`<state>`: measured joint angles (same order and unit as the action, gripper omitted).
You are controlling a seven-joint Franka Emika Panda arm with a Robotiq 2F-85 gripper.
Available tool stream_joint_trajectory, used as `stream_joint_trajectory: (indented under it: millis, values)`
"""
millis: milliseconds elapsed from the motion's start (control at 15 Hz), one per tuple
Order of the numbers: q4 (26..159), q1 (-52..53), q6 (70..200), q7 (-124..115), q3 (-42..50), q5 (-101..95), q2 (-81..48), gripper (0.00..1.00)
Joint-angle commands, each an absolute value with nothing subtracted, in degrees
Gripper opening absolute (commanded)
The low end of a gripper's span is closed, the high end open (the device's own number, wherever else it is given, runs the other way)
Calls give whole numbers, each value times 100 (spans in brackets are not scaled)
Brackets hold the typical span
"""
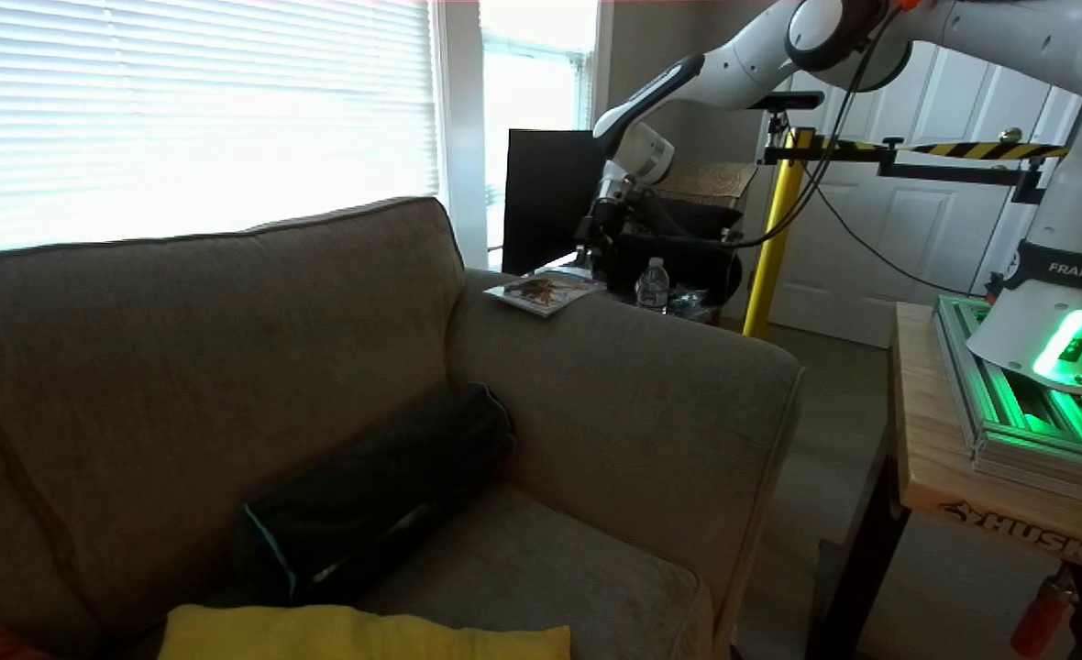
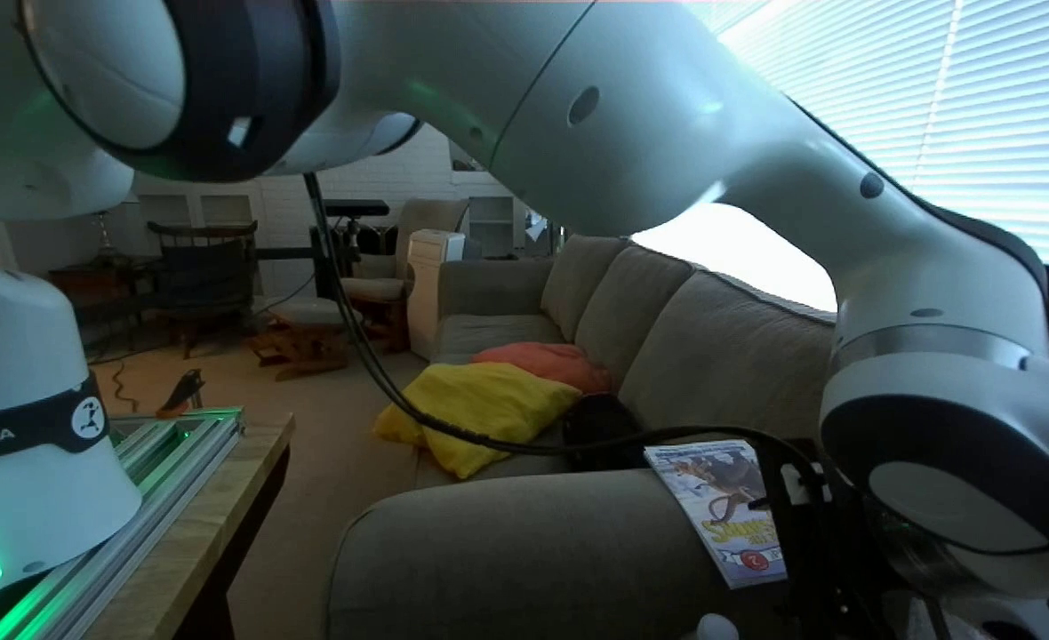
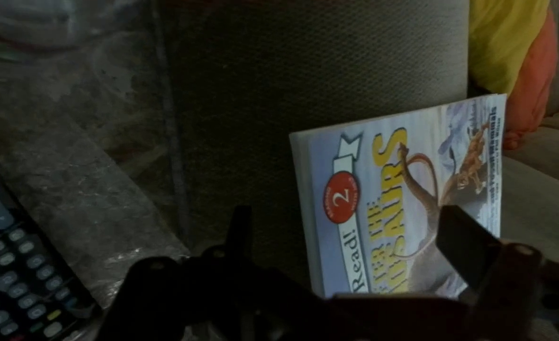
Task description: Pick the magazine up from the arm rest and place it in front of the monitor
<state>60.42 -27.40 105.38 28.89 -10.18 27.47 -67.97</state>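
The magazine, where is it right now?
In an exterior view, the magazine lies on the back end of the arm rest, just left of the bottle.

Near-black in a murky wrist view, the fingers show as silhouettes, one outlined against the paler magazine, while faint glints fleck the clear plastic to their left. In an exterior view, harsh daylight above and left of the fingers washes out the blinds and leaves the sofa, below and left, in shade; on the robot's base, well to their right, a green light glows.
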Motion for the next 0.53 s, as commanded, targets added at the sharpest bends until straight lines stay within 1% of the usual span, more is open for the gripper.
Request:
stream_joint_trajectory:
  millis: [0, 133, 200, 267, 333, 467]
  values:
    - [5490, -2811, 10315, 3007, -1332, 3060, -7273, 100]
    - [5476, -2837, 10384, 3033, -1464, 3105, -7364, 99]
    - [5464, -2848, 10418, 3037, -1504, 3123, -7410, 75]
    - [5471, -2868, 10433, 3048, -1538, 3117, -7423, 75]
    - [5476, -2881, 10462, 3059, -1561, 3104, -7434, 70]
    - [5494, -2937, 10505, 3069, -1585, 3094, -7413, 53]
